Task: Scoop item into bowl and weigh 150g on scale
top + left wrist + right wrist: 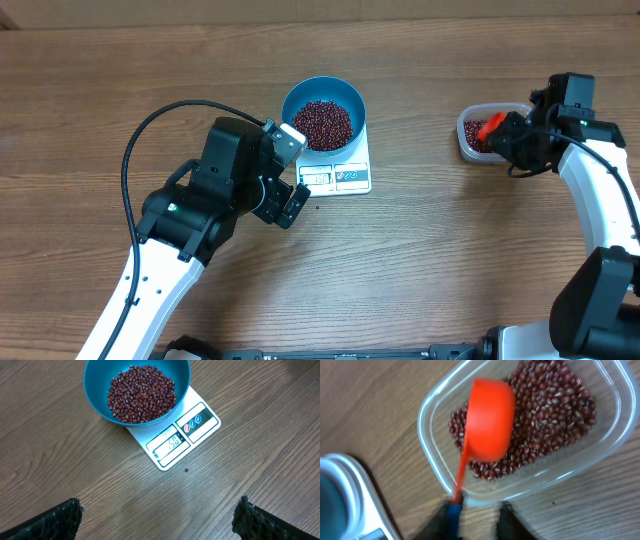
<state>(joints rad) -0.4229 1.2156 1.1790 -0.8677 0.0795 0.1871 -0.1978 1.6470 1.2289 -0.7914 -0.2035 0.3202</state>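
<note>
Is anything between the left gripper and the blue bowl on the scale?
Nothing visible blocks it. Only bare table and one tiny dark speck lie between the open left gripper and the scale, whose display edge faces the gripper, ahead of the blue bowl.

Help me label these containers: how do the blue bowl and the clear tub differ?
The bowl is round and opaque blue; the tub is clear and rounded-rectangular. The bowl sits on the white scale; the tub sits directly on the table. The tub has an orange scoop in it; the bowl has none. Both hold red-brown beans.
</note>
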